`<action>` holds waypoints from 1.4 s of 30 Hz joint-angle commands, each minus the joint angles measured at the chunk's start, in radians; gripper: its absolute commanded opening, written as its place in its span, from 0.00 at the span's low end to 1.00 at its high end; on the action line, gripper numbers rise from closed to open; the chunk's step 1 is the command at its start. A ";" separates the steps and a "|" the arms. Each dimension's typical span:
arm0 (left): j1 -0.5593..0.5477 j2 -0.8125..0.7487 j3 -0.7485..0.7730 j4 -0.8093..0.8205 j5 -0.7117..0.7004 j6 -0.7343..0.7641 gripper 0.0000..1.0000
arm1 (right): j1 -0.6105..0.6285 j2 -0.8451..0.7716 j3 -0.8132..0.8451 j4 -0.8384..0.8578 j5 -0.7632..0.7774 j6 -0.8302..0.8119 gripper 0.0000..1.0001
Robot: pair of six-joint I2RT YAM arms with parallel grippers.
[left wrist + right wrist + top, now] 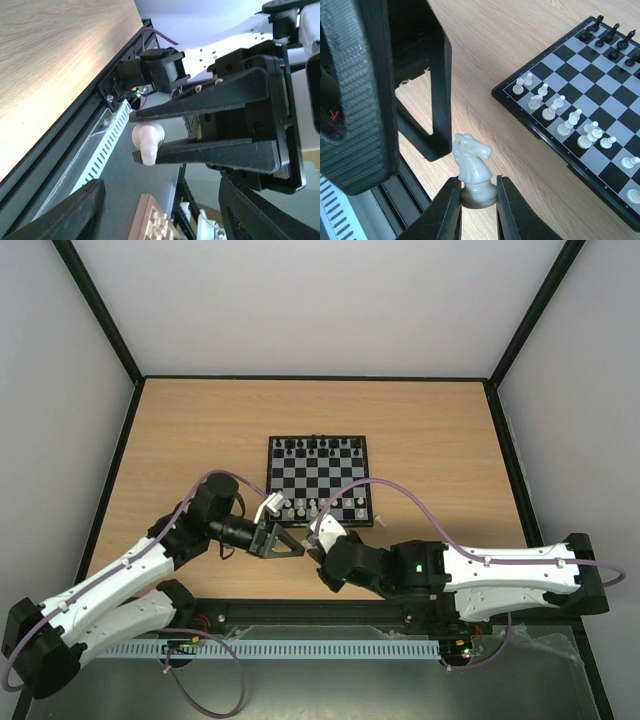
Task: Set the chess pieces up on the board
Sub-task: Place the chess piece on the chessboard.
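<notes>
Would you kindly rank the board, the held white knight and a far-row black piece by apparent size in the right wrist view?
1. board
2. white knight, looming near the camera
3. black piece, far off; true size against the knight unsure

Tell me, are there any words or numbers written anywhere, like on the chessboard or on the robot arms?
No text can be read anywhere.
The board: only plain checks, no letters or numbers that I can make out.
The left arm and the right arm: no readable label.
</notes>
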 commanded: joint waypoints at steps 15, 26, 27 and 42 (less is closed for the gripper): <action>0.014 0.061 -0.023 0.030 0.047 0.033 0.36 | 0.033 0.050 0.026 0.001 -0.024 -0.005 0.04; 0.016 0.058 -0.029 0.003 0.047 0.055 0.21 | 0.034 0.055 0.023 0.008 -0.015 0.004 0.04; 0.016 0.057 -0.030 0.001 0.046 0.058 0.21 | 0.034 0.055 0.020 0.009 -0.014 0.005 0.04; 0.020 0.076 -0.013 -0.016 0.000 0.076 0.03 | 0.034 0.041 0.008 0.007 -0.003 0.018 0.32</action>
